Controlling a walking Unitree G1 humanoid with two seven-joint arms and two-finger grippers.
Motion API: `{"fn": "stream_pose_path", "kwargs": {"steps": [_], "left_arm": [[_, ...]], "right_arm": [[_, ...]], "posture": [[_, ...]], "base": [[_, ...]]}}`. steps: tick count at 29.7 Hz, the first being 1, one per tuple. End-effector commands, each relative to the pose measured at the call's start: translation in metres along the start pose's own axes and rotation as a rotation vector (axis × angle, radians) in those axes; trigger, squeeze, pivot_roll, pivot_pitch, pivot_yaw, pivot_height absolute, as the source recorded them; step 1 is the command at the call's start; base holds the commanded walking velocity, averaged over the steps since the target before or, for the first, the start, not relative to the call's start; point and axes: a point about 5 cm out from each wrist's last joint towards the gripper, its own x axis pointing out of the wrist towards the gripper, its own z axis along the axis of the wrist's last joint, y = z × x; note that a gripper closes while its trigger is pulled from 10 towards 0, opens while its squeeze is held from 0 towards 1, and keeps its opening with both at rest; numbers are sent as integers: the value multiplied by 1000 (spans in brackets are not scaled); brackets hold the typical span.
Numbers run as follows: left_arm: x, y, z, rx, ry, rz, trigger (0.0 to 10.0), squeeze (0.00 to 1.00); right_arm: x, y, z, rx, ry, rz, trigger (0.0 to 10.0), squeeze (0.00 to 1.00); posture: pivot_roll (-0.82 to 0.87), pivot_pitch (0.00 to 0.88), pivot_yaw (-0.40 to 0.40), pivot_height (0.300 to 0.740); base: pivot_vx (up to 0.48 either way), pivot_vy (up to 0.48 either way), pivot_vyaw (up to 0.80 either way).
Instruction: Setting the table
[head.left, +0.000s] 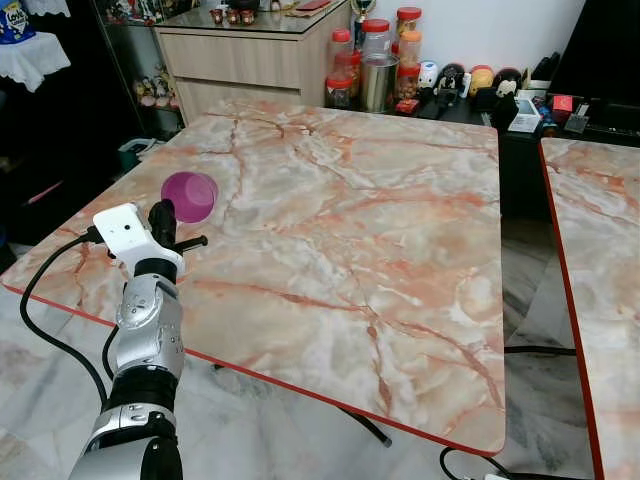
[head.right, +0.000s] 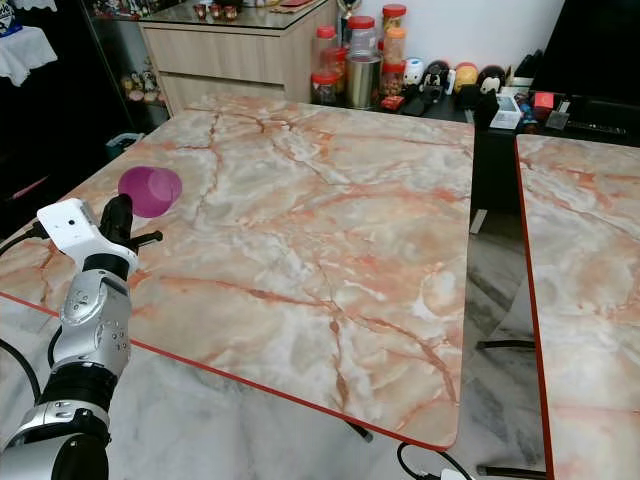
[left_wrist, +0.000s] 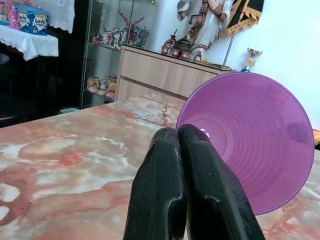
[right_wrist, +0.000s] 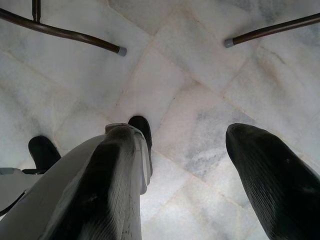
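You are looking down at a big marble-patterned worktop (head.left: 340, 240) with a red edge, standing on a pale marble tile floor (head.left: 530, 300). A second worktop (head.left: 600, 260) of the same pattern stands just to the right, with a gap of floor between the two.

Beyond the far edge of the first worktop, a wooden cabinet (head.left: 250, 55) stands at the far left. To its right a dark low shelf (head.left: 470, 110) carries a cluster of red-lidded jars (head.left: 375, 55) and a row of small figurines (head.left: 465, 80).

Your left arm (head.left: 140, 350) reaches up from the near left, over the near-left part of the worktop. Your left gripper (left_wrist: 182, 137) has its two black fingers pressed together on the rim of a purple cup (head.left: 188, 195). In the left wrist view the cup's wall is pinched between them. The cup is tipped on its side, its open mouth facing back toward the gripper, and it hangs just above the left side of the worktop; you cannot tell from these views whether it touches the surface.

Your right gripper (right_wrist: 200, 165) hangs low beside you, pointing down at the floor tiles, its fingers spread wide apart. Past them you see two black feet and two thin dark table legs (right_wrist: 65, 32).
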Motion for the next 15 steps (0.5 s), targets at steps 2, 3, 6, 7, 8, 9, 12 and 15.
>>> {"fn": "stream_pose_path", "kwargs": {"steps": [2, 3, 6, 7, 8, 9, 12, 15], "left_arm": [[3, -7, 1, 11, 4, -20, 10000, 0], [3, -8, 0, 12, 7, -24, 10000, 0], [4, -8, 0, 12, 9, -23, 10000, 0], [4, -8, 0, 10, 9, -21, 10000, 0], [4, -8, 0, 11, 8, -20, 10000, 0], [5, -8, 1, 11, 8, -19, 10000, 0], [5, -8, 2, 11, 4, -18, 10000, 0], [5, -8, 2, 10, 3, -17, 10000, 0]], "right_arm": [[0, -2, 0, 36, 1, -16, 10000, 0], [0, -3, -1, 36, 5, -16, 10000, 0], [0, -5, -1, 27, 7, -18, 10000, 0], [0, -6, -1, 24, 5, -17, 10000, 0], [0, -6, -1, 28, 6, -18, 10000, 0], [0, -6, -1, 30, 7, -19, 10000, 0], [0, -7, -1, 26, 8, -18, 10000, 0], [0, -8, -1, 21, 11, -18, 10000, 0]], "posture": [[-1, 0, 43, 740], [-3, 0, 43, 740], [-4, 0, 40, 740], [-3, 0, 38, 740], [-1, 0, 36, 740], [-1, 0, 36, 740], [2, 0, 31, 740], [2, 0, 29, 740]], "base": [[0, -289, 0], [0, -292, -569], [0, -289, -533], [0, -289, 0], [0, -289, 0], [0, -292, 0], [0, -289, 0], [0, -290, 0]]}}
